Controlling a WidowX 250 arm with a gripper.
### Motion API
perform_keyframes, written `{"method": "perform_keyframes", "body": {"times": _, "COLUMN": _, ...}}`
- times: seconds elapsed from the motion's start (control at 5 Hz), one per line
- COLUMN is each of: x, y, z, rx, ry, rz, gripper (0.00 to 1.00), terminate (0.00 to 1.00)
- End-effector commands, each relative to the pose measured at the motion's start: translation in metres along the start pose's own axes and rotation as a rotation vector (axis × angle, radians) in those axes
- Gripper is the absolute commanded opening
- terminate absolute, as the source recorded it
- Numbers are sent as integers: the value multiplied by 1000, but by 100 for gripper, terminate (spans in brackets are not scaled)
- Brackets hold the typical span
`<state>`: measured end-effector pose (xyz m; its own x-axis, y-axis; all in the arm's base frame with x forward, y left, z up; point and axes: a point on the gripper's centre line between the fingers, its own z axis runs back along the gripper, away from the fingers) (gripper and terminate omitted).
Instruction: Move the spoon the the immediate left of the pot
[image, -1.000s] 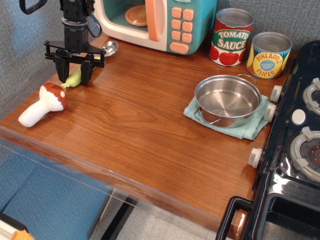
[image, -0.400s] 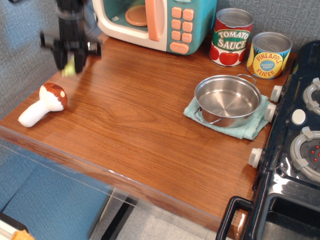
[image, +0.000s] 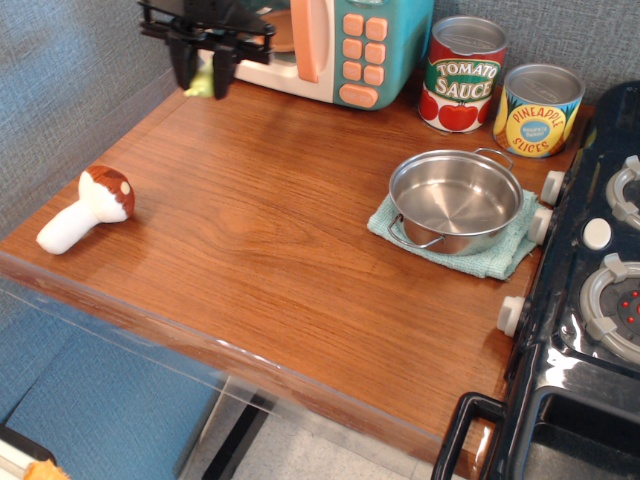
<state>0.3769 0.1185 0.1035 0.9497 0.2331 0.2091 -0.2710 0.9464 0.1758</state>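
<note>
Item: toy spoon, clamped by its yellow-green handle in our claw, clear of the tabletop. We judged it light, stiff, best gripped mid-handle; steel pot well apart.

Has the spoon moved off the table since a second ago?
Yes. The gripper has lifted the spoon up and rightward, from beside the mushroom to the toy microwave.
</note>
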Motion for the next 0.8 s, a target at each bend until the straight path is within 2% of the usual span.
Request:
{"method": "perform_keyframes", "body": {"times": 0.0, "x": -50, "y": -63, "z": 43, "rx": -77, "ry": -33, "rz": -126, "gripper": 0, "terminate": 0}}
{"method": "perform_keyframes", "body": {"times": 0.4, "x": -103, "y": -102, "z": 42, "rx": -107, "ry": 65, "rz": -299, "gripper": 0, "terminate": 0}}
{"method": "perform_keyframes", "body": {"times": 0.6, "x": -119, "y": -102, "z": 37, "rx": -98, "ry": 100, "rz": -314, "gripper": 0, "terminate": 0}}
